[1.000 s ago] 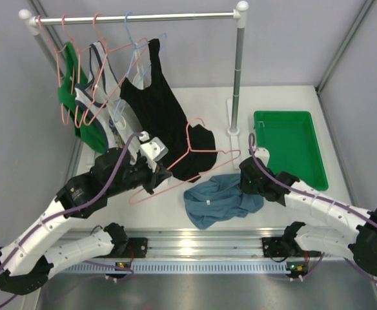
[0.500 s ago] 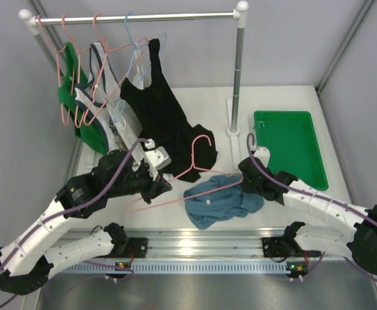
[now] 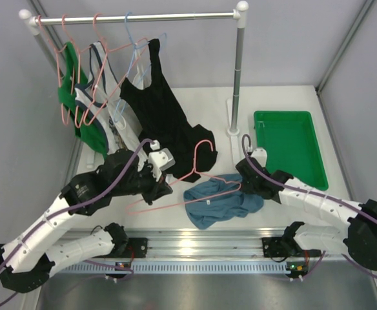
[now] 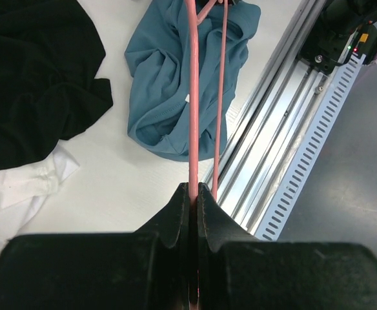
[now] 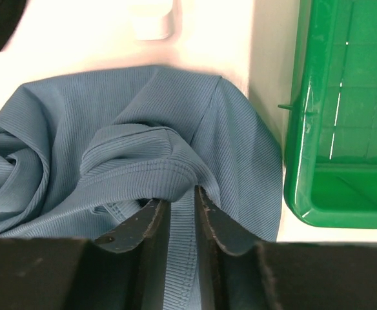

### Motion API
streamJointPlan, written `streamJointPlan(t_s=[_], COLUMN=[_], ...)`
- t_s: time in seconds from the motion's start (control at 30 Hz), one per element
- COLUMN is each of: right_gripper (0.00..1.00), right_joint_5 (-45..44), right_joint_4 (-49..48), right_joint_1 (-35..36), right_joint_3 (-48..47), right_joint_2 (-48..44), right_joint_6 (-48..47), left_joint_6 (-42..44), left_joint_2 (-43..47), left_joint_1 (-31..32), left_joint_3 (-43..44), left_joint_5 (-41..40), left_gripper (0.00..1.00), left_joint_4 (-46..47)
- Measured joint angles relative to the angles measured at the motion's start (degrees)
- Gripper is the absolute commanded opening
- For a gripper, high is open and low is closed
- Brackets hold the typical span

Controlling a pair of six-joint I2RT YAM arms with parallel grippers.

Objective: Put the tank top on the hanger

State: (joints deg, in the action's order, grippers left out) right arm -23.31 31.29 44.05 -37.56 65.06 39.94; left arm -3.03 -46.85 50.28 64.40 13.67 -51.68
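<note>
The dusty blue tank top [image 3: 219,201] lies crumpled on the table in front of the arms; it also shows in the left wrist view [image 4: 169,84] and the right wrist view [image 5: 111,161]. My left gripper [image 3: 161,186] is shut on the pink hanger [image 3: 182,184], whose wires [image 4: 193,97] run out over the top; its far end reaches the top's upper edge, its hook [image 3: 204,145] over the black top. My right gripper [image 3: 245,181] is closing on a ribbed strap [image 5: 181,213] of the tank top at its right edge.
A black top [image 3: 169,123] hangs from the rack rail [image 3: 137,17] and spreads onto the table, beside green and white garments [image 3: 85,97] and spare hangers. The rack post [image 3: 237,84] stands mid-back. A green tray [image 3: 290,152] sits at right. A metal rail [image 4: 266,129] lines the near edge.
My left gripper has swung the pink hanger down, so its far end now reaches the tank top. The right gripper has barely moved, closing on the fabric.
</note>
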Motion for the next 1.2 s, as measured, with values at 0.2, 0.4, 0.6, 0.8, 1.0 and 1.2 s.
streamJointPlan(t_s=[0.2,0.4,0.6,0.8,1.0,1.2], right_gripper=[0.0,0.0,0.0,0.0,0.0,0.0], right_joint_5=[-0.2,-0.4,-0.3,2.9,7.7,10.9], right_joint_4=[0.6,4.2,8.0,9.8,11.5,13.0], right_joint_1=[0.0,0.0,0.0,0.0,0.0,0.0], right_joint_3=[0.0,-0.8,-4.5,-8.2,-11.4,-15.0], right_joint_2=[-0.6,-5.3,-10.1,-12.0,-12.1,-12.0], right_joint_6=[-0.3,-0.8,-1.4,-2.8,-4.0,-4.8], left_joint_6=[-0.1,-0.3,-0.7,-1.0,-1.4,-3.0], left_joint_2=[-1.7,-3.2,-4.3,-5.0,-5.6,-5.4], left_joint_1=[0.0,0.0,0.0,0.0,0.0,0.0], left_joint_3=[0.0,-0.6,-2.0,-3.0,-6.4,-11.1], left_joint_5=[-0.5,-0.7,-0.4,0.9,1.1,1.4], left_gripper=[0.0,0.0,0.0,0.0,0.0,0.0], left_joint_4=[-0.1,0.0,0.7,4.0,8.9,15.6])
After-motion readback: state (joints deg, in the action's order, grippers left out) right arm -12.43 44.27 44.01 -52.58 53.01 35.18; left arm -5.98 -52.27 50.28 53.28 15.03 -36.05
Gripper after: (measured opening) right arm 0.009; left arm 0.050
